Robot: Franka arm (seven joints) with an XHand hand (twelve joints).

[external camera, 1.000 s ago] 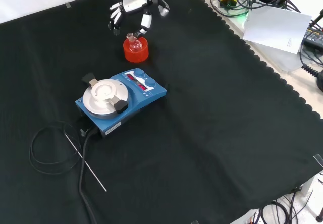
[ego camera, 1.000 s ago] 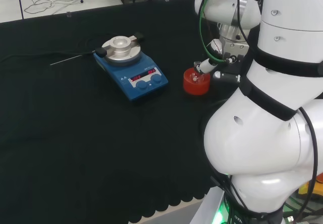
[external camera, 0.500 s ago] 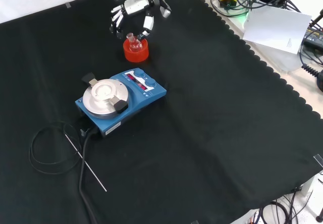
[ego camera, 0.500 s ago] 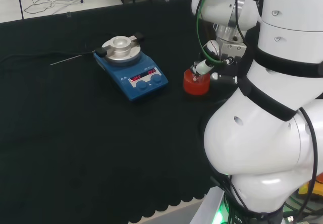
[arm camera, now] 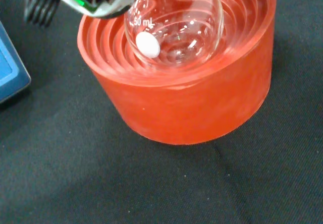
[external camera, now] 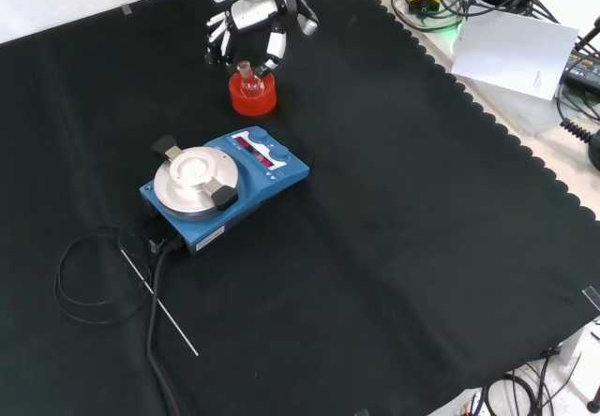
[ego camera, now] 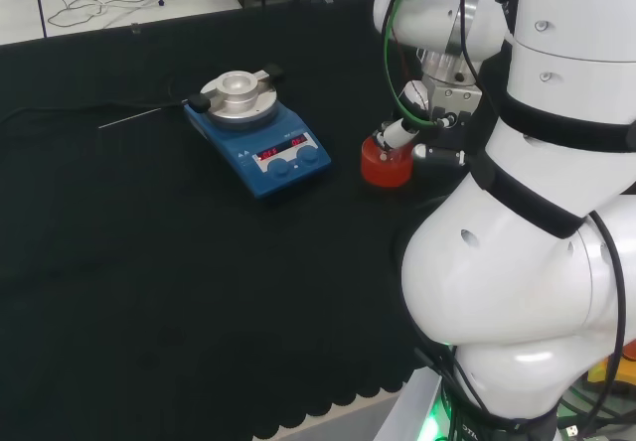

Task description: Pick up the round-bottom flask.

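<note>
A small clear round-bottom flask (external camera: 247, 78) sits upright in a red ribbed stand (external camera: 254, 99) on the black cloth. In the wrist view its bulb (arm camera: 174, 24) rests in the stand's ribbed bowl (arm camera: 202, 108), close under the palm. The black and white hand (external camera: 249, 19) hangs just above the flask with its fingers (external camera: 274, 47) spread and pointing down on either side of the neck, not closed on it. In the head view a finger of the hand (ego camera: 398, 134) reaches down onto the top of the stand (ego camera: 386, 167).
A blue hotplate stirrer (external camera: 223, 187) with a round metal top stands nearer the camera in the front view, close to the stand. Its black cable (external camera: 89, 285) and a thin metal rod (external camera: 159, 304) lie beside it. The arm's white links (ego camera: 527, 222) stand at the head view's right.
The hand has shifted a little level over the flask, and its fingers still straddle the neck. The flask and the stand have not moved.
</note>
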